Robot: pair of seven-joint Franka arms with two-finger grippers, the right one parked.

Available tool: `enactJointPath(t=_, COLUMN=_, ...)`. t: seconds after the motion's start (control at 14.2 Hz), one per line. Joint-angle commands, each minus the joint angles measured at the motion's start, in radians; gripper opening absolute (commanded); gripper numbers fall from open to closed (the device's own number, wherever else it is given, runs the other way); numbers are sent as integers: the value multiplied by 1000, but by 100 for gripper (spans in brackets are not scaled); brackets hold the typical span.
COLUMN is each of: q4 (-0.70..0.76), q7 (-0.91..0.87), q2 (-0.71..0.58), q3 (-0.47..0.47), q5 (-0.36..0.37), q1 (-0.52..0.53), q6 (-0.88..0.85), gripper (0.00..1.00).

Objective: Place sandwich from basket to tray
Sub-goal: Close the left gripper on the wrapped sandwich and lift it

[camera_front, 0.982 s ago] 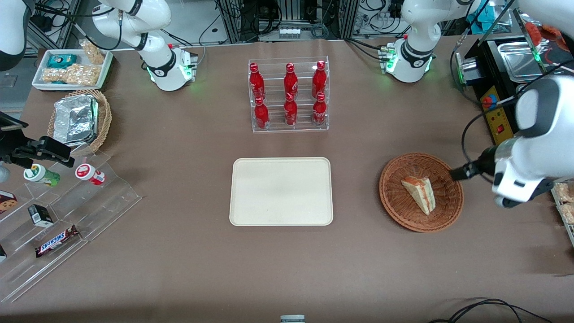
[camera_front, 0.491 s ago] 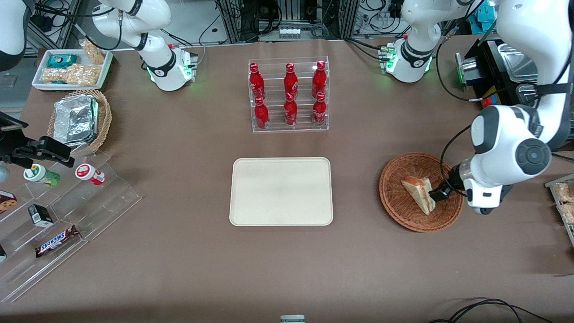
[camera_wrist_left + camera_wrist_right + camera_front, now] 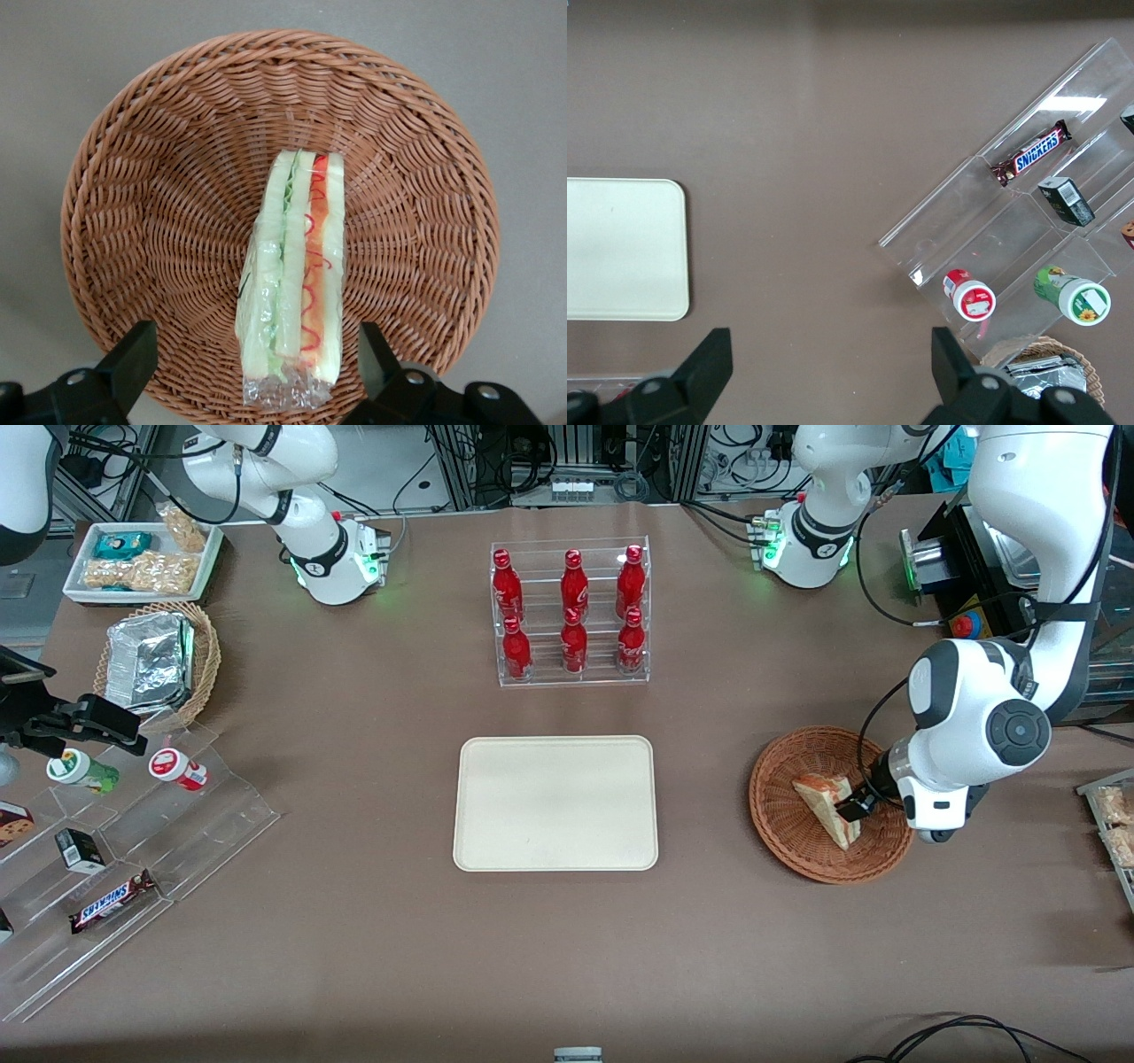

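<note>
Red bottles fill a clear rack — foil pack in tan basket.

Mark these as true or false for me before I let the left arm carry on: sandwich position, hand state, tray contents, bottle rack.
1. The sandwich lies in the basket. True.
2. The left arm's hand is shut on the sandwich. False: its fingers stand open on either side of the sandwich's end, above the basket.
3. The tray already holds a sandwich. False: nothing lies on it.
4. The rack of red bottles stands farther from the front camera than the tray. True.
5. The sandwich is in a clear wrapper. True: crinkled film shows at its end in the left wrist view.
</note>
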Motion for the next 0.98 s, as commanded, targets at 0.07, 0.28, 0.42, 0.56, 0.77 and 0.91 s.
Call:
enactJointPath(t=0.07, q4=-5, q7=-96, q2=14, q3=-8, q5=13, q1=3, q6=21, gripper=100)
enactJointPath(t=0.28, q4=-8, q7=-98, q2=49, q3=-8, q5=15, q1=-13, q6=59, gripper=100)
enactJointPath(t=0.42, q4=-7, q7=-98, q2=66, q3=-8, q5=15, q1=-19, q6=70, gripper=100)
enactJointPath(t=0.56, q4=-13, q7=-98, q2=71, q3=-8, q5=15, q1=-20, q6=70, gripper=100)
enactJointPath(t=0.77, q4=-46, q7=-98, q2=74, q3=-8, q5=15, q1=-19, q6=78, gripper=100)
enactJointPath(t=0.91, q4=-47, q7=-96, q2=72, q3=-8, q5=15, q1=-16, q6=67, gripper=40)
